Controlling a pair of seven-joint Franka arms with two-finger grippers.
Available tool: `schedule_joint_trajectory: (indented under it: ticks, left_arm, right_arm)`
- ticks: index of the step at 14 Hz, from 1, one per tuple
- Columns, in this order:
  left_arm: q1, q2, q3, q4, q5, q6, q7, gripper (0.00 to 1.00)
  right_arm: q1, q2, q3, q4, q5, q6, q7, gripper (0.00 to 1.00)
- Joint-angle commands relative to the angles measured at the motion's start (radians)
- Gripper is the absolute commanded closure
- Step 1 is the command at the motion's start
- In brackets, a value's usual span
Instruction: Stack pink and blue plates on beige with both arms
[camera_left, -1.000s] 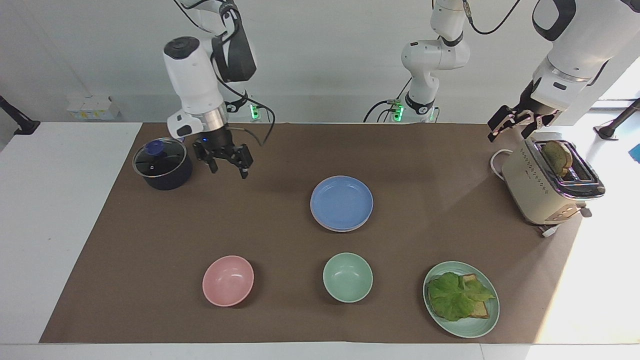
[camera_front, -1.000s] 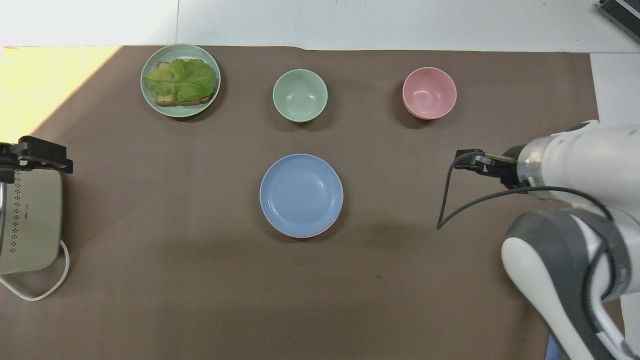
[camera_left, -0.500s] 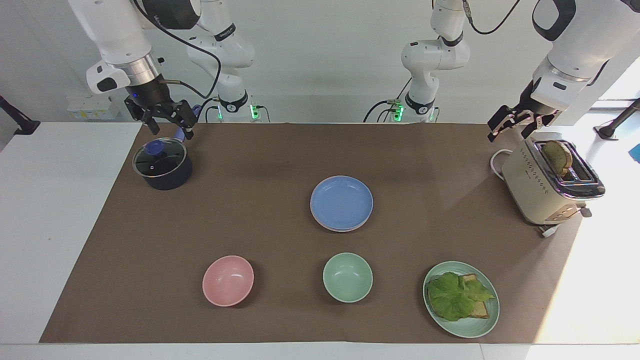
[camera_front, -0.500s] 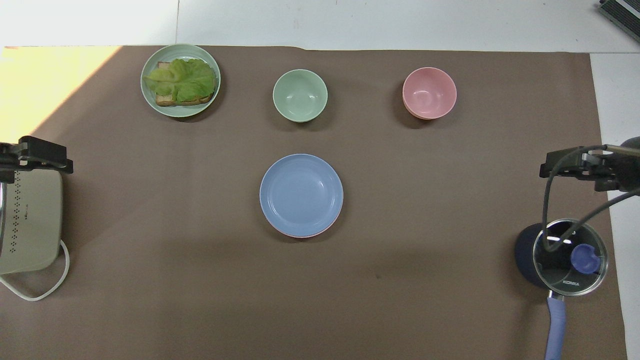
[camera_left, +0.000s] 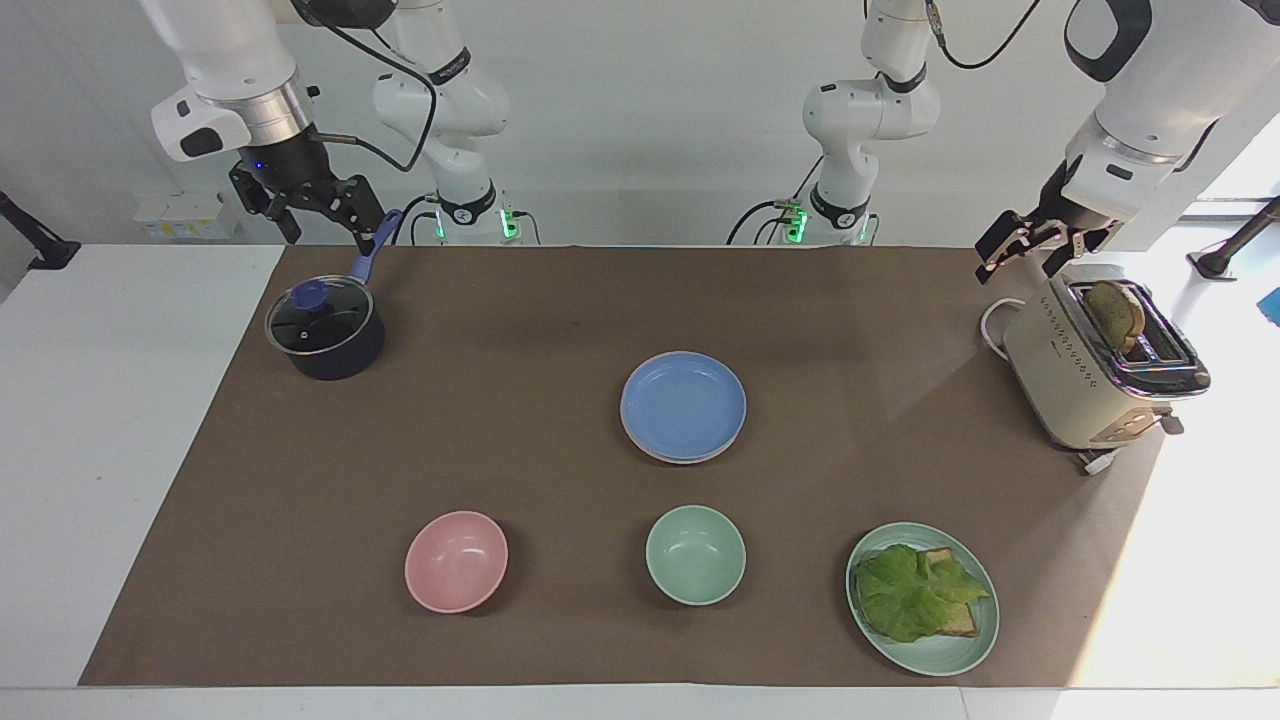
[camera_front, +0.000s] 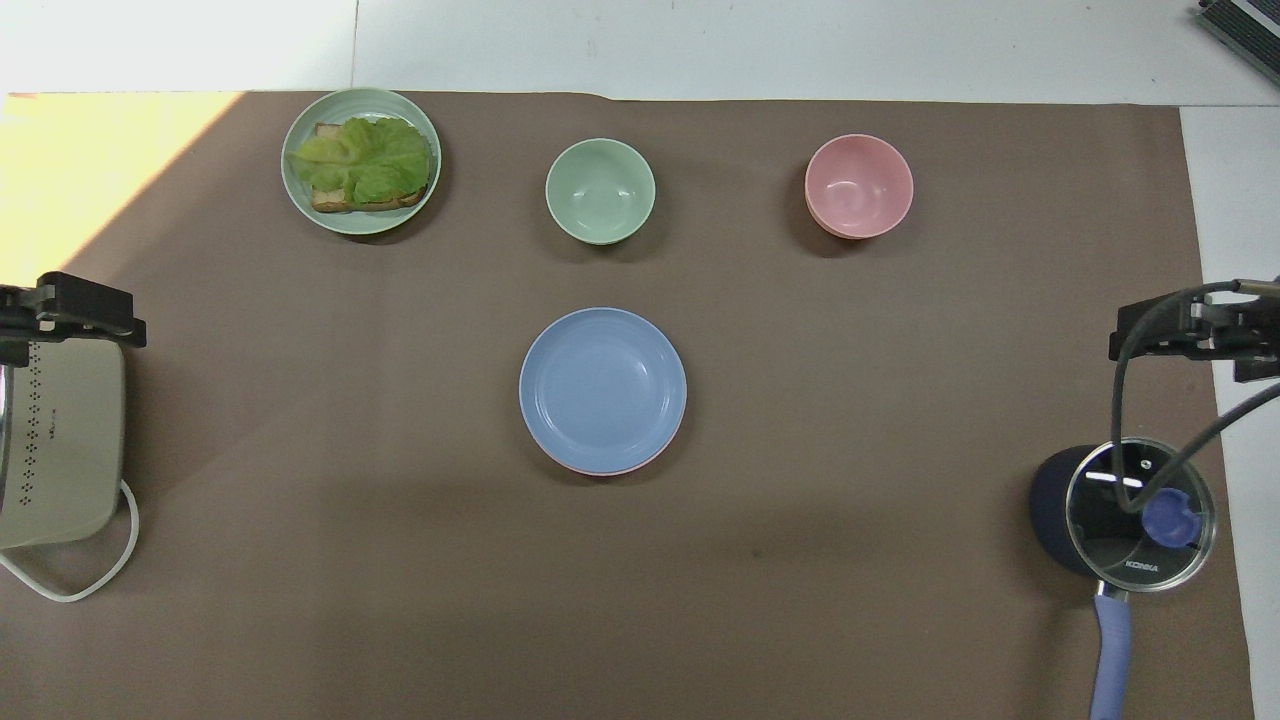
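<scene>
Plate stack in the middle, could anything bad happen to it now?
Probably little. The blue plate sits on top, with a pink plate rim peeking out underneath, a bit off-centre, so a bump might slide the stack. The beige plate is hidden, so I cannot tell how squarely it lies. The right gripper hangs open near the pot; dropping lower, it might knock it. The left gripper hangs open by the toaster.

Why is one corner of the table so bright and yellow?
Overhead view: strong light washes the brown mat yellow near the toaster. Facing view: the same glare whitens the table beside the toaster, and the blue plate casts only a soft shadow.
</scene>
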Motion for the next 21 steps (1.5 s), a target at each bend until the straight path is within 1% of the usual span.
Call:
schedule_joint_trajectory:
  ticks: [1, 8, 10, 11, 14, 16, 21]
  left_arm:
    - [-0.008, -0.018, 0.005, -0.01, 0.019, -0.01, 0.006, 0.0]
    - [-0.008, -0.018, 0.005, -0.01, 0.019, -0.012, 0.006, 0.0]
    - [-0.008, -0.018, 0.005, -0.01, 0.019, -0.012, 0.006, 0.0]
    - [-0.008, -0.018, 0.005, -0.01, 0.019, -0.012, 0.006, 0.0]
    - [-0.008, -0.018, 0.005, -0.01, 0.019, -0.01, 0.006, 0.0]
    - [-0.008, -0.018, 0.005, -0.01, 0.019, -0.012, 0.006, 0.0]
    - [-0.008, -0.018, 0.008, -0.01, 0.019, -0.01, 0.006, 0.0]
  right_arm:
    - [-0.002, 0.018, 0.008, 0.035, -0.013, -0.008, -0.027, 0.0]
    - [0.009, 0.017, 0.011, 0.034, -0.003, -0.006, -0.038, 0.0]
    - [0.039, 0.015, 0.014, 0.034, -0.009, -0.012, -0.036, 0.0]
    - [0.061, 0.015, 0.005, 0.034, -0.009, -0.018, -0.036, 0.0]
    - [0.079, 0.006, -0.006, 0.034, -0.009, -0.023, -0.033, 0.0]
    - [0.114, 0.006, -0.04, 0.032, -0.006, -0.025, -0.029, 0.0]
    - [0.108, 0.006, -0.055, 0.028, 0.004, -0.025, -0.03, 0.0]
